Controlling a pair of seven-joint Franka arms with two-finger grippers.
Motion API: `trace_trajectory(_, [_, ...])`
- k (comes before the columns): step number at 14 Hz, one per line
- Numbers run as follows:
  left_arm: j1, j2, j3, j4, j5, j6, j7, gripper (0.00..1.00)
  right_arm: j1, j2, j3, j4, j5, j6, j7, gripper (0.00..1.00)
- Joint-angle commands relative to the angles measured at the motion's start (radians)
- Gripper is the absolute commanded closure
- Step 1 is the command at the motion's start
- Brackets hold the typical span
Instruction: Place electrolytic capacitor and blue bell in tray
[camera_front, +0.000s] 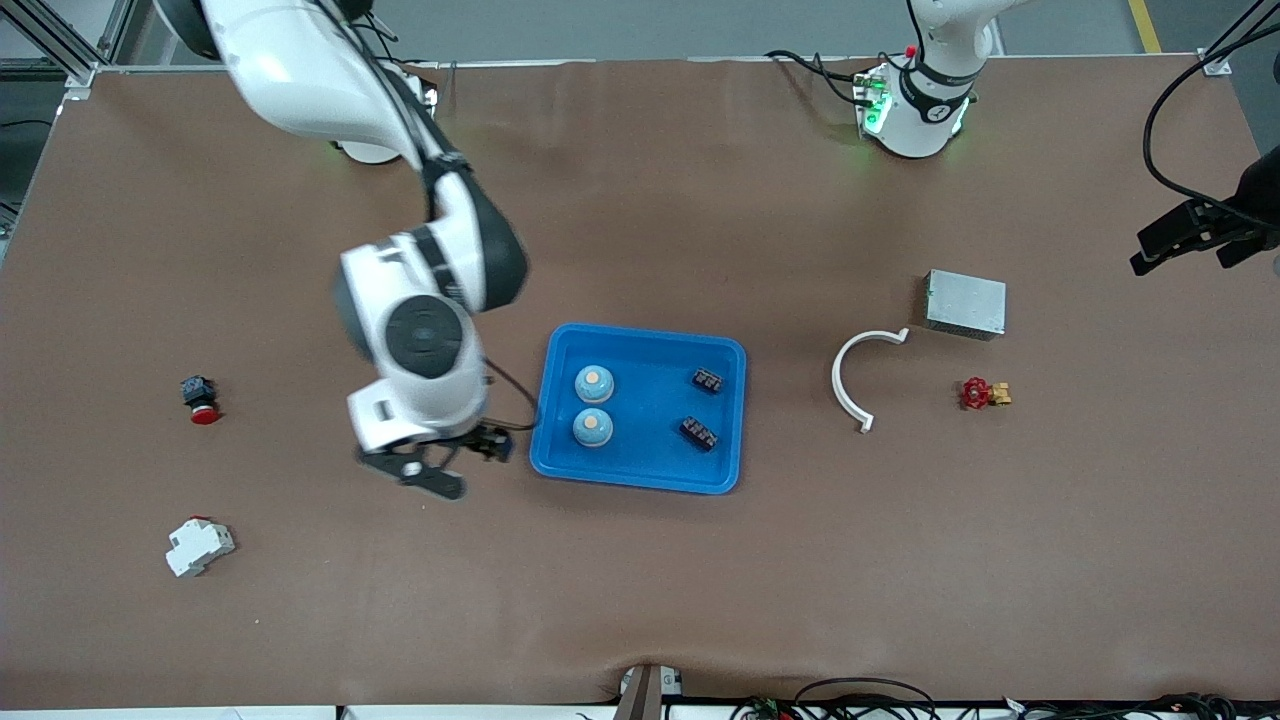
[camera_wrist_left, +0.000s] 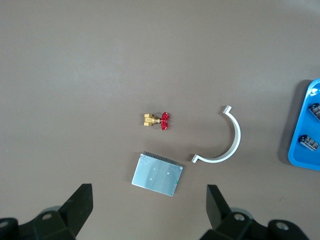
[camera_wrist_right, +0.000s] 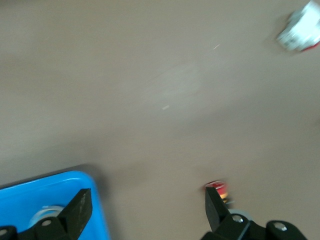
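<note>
The bright-blue tray (camera_front: 724, 412) lies mid-table. Two blue bells (camera_front: 594, 383) (camera_front: 593, 427) with tan tops sit in its half toward the right arm's end. Two dark electrolytic capacitors (camera_front: 708, 380) (camera_front: 698, 432) lie in its other half. My right gripper (camera_front: 455, 458) hangs open and empty over bare table just beside the tray; its wrist view shows the tray's corner (camera_wrist_right: 75, 185) and a bell (camera_wrist_right: 44, 216). My left gripper (camera_front: 1190, 255) waits open and empty, high over the left arm's end of the table. Its wrist view catches the tray's edge (camera_wrist_left: 300, 131) and a capacitor (camera_wrist_left: 310, 142).
Toward the left arm's end lie a white curved clamp (camera_front: 850, 385), a grey metal box (camera_front: 965, 304) and a red-handled brass valve (camera_front: 983, 394). Toward the right arm's end sit a red push button (camera_front: 200, 398) and a white breaker (camera_front: 198, 546).
</note>
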Motion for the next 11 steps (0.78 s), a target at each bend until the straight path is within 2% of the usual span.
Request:
trace_trajectory(1, [-0.006,0.016,-0.008,0.044,-0.019,-0.062,0.003,0.00,-0.084,-0.104,0.023,-0.080,-0.001,-0.015,-0.187,0.00])
trace_trajectory(5, [-0.006,0.019,-0.037,0.055,-0.009,-0.068,0.001,0.00,-0.169,-0.179,0.023,-0.093,0.000,-0.087,-0.378,0.00])
trace_trajectory(9, [-0.007,0.027,-0.054,0.063,-0.008,-0.068,-0.002,0.00,-0.327,-0.244,0.025,-0.091,0.065,-0.136,-0.616,0.00])
trace_trajectory(11, [-0.006,0.029,-0.058,0.064,-0.007,-0.068,-0.002,0.00,-0.379,-0.284,0.023,-0.094,0.082,-0.164,-0.668,0.00])
